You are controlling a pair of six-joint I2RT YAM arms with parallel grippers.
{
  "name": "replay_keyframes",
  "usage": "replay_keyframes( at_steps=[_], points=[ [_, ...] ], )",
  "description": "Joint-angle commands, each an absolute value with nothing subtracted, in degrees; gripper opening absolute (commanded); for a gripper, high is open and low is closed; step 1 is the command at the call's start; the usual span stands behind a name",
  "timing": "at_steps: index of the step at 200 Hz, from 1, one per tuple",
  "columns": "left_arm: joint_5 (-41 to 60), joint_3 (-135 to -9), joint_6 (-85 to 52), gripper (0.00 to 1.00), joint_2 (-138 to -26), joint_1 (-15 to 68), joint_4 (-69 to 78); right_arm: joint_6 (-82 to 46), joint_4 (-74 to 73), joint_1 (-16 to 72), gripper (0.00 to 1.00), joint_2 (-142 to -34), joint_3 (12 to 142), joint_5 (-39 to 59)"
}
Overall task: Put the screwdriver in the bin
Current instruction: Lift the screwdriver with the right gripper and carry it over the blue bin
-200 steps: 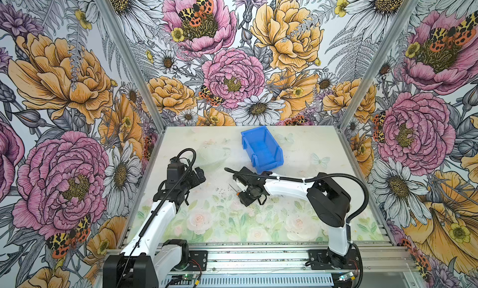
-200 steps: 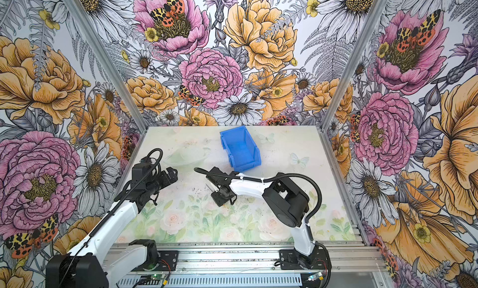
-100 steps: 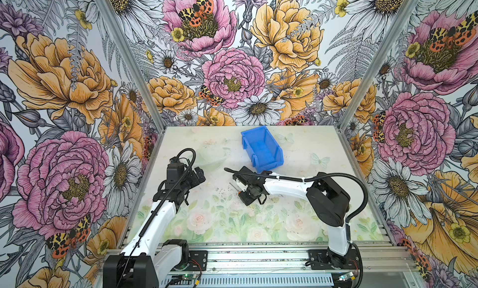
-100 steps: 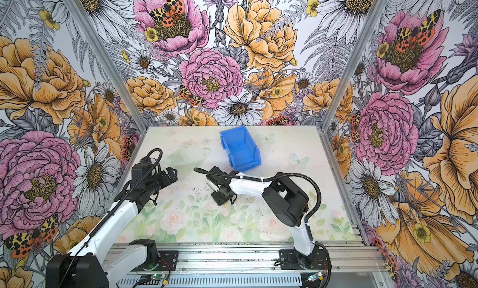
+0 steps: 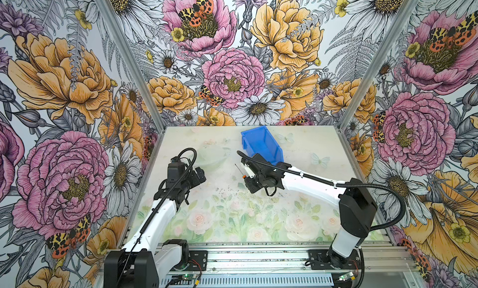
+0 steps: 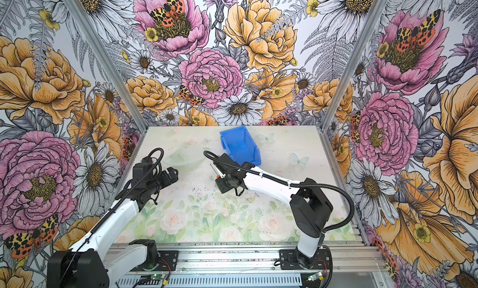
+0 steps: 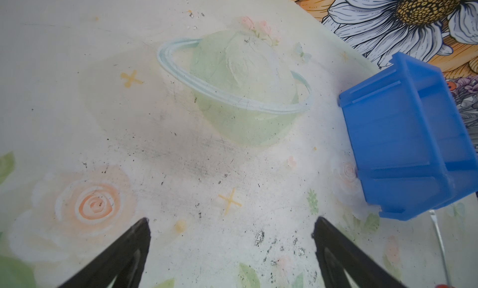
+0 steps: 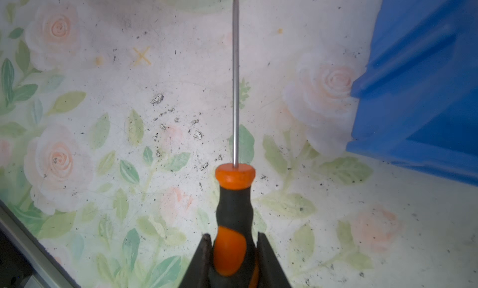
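The screwdriver [image 8: 234, 209] has an orange-and-black handle and a thin silver shaft [image 5: 239, 169]. My right gripper [image 8: 234, 239] is shut on the handle, and the shaft points straight out ahead of the jaws. In both top views this gripper [image 5: 246, 176] [image 6: 219, 176] sits mid-table, just in front of the blue bin [image 5: 261, 144] [image 6: 239, 144]. The bin [image 8: 426, 80] stands beside the shaft, a little apart from it. My left gripper [image 7: 230, 226] [image 5: 200, 175] hangs open over the mat to the left, with nothing between its fingers. Its view shows the bin [image 7: 403, 144] and part of the shaft [image 7: 439, 237].
A pale green ringed planet is printed on the flowered mat between the left gripper and the bin. Flowered walls close off the left, back and right sides. A metal rail [image 5: 258, 250] runs along the front edge.
The right jaws have shut on the screwdriver's handle. The left arm has hardly moved, but the right arm has moved toward the back wall and to the right.
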State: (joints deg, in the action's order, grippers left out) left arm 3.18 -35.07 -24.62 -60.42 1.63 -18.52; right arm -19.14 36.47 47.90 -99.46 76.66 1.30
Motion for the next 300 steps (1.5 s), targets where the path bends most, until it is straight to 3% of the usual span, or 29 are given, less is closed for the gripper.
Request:
replay_keyframes(
  at_steps=[1,49,97,165,261,300],
  points=[
    [4.52,-37.77,-22.0,0.99,-61.13,1.93,-16.13,-21.75,36.39,45.78,0.0,-96.35,76.82,0.15],
    [6.7,-37.82,-20.68,0.99,-61.15,3.31,-14.35,-22.3,36.47,37.0,0.0,-94.96,80.64,0.35],
    [6.03,-37.4,-20.39,0.98,-61.34,5.78,-13.3,-22.97,36.36,30.25,0.0,-101.73,86.55,0.29],
    [4.36,-38.5,-20.14,0.99,-60.93,5.98,-14.36,-19.78,36.39,27.19,0.0,-114.12,99.04,1.26],
    [4.22,-38.83,-20.43,0.99,-62.06,5.98,-13.45,-20.29,36.12,27.08,0.0,-119.77,100.15,1.57],
    [4.37,-39.28,-20.65,0.98,-61.71,6.04,-13.47,-20.3,36.1,27.17,0.15,-119.66,100.05,1.36]
  ],
)
